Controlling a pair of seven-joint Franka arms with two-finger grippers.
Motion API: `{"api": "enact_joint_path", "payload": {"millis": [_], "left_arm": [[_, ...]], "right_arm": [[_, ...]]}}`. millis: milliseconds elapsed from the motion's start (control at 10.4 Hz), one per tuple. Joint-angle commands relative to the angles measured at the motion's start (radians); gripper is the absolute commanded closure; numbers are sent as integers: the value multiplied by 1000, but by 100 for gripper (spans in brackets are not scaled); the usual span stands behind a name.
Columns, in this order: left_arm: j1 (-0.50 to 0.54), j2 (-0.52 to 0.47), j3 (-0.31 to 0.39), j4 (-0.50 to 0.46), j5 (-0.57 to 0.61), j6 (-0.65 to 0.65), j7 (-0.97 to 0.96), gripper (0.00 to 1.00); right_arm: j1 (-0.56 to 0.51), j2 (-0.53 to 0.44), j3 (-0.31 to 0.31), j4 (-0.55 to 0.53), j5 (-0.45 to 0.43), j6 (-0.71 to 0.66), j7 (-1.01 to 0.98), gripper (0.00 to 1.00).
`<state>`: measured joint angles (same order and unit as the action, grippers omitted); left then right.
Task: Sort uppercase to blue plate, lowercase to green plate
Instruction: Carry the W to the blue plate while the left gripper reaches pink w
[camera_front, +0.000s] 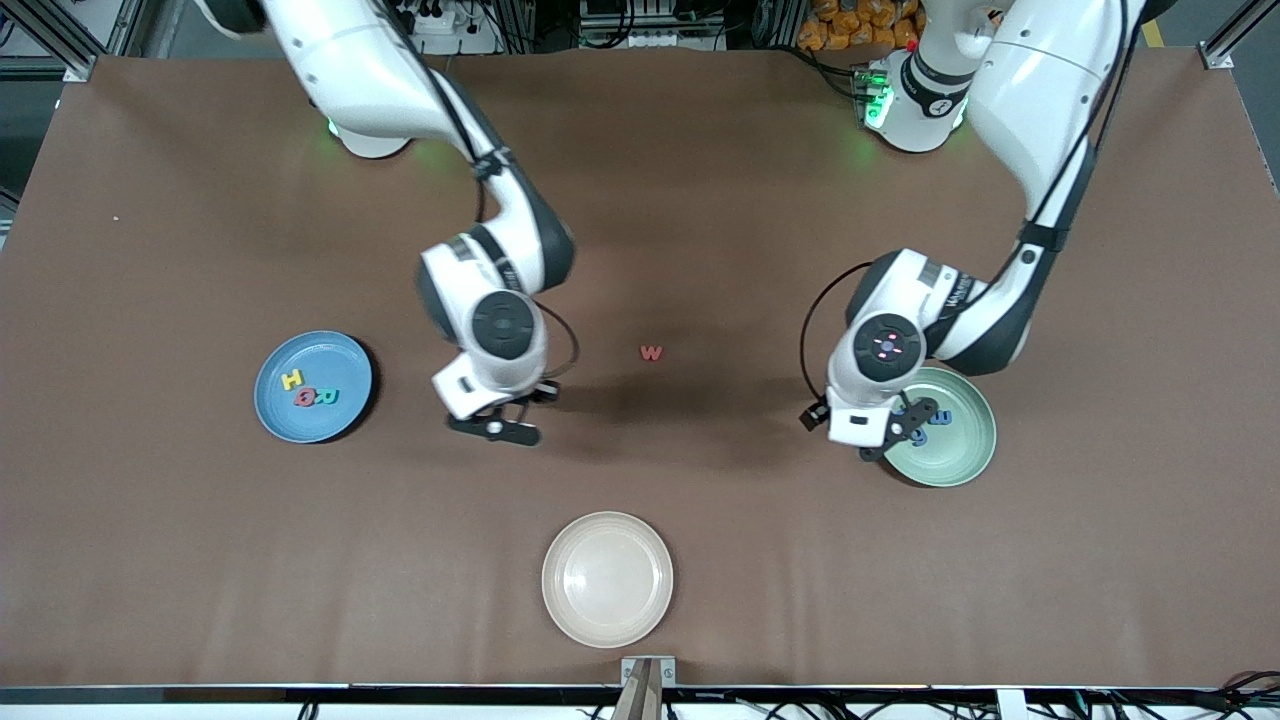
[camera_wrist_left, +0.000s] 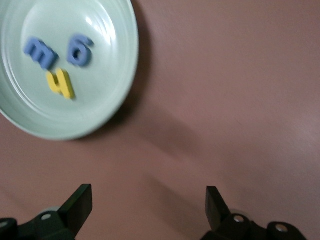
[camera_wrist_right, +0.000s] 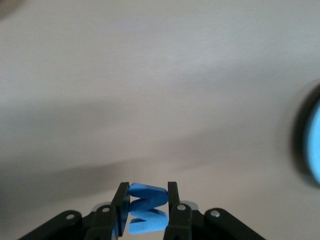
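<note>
Item: blue foam capital W (camera_wrist_right: 146, 208), pinched in my right tool (camera_front: 497, 420) over bare counter (camera_front: 700, 200), bound for round sky-blue plate (camera_front: 345, 415). Left tool (camera_front: 905, 425), spread, moved beside pale mint-green plate (camera_front: 965, 455).

Two glossy white arms with dark joint bands, black cables clipped alongside, green base lights; black two-finger tools, silver screws seen.

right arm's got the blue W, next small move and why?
Probably carry it sideways toward the blue plate and stop over it. The right pincer is shut on the blue W, up over bare table beside that plate, which holds H, Q and R. The left pincer hangs open beside the green plate, moving.
</note>
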<state>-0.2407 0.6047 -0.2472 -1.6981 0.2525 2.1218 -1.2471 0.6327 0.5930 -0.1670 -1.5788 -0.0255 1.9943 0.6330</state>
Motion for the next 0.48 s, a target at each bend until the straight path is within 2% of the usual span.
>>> {"api": "enact_joint_path", "payload": {"millis": [0,192,385], "left_arm": [[-81,55,3,63,7,9,-151,0],[-168,66,3,63,-12,84,-350,0],[-261,81,6,72,-12,128,-563,0]], "right_arm": [[-33,-180,-37,-232,-1,58,-158,100],[-53,-254,-98,-360,-1,131,-306,100],[-109,-306,-126,-455,-1,191,-442,100]]}}
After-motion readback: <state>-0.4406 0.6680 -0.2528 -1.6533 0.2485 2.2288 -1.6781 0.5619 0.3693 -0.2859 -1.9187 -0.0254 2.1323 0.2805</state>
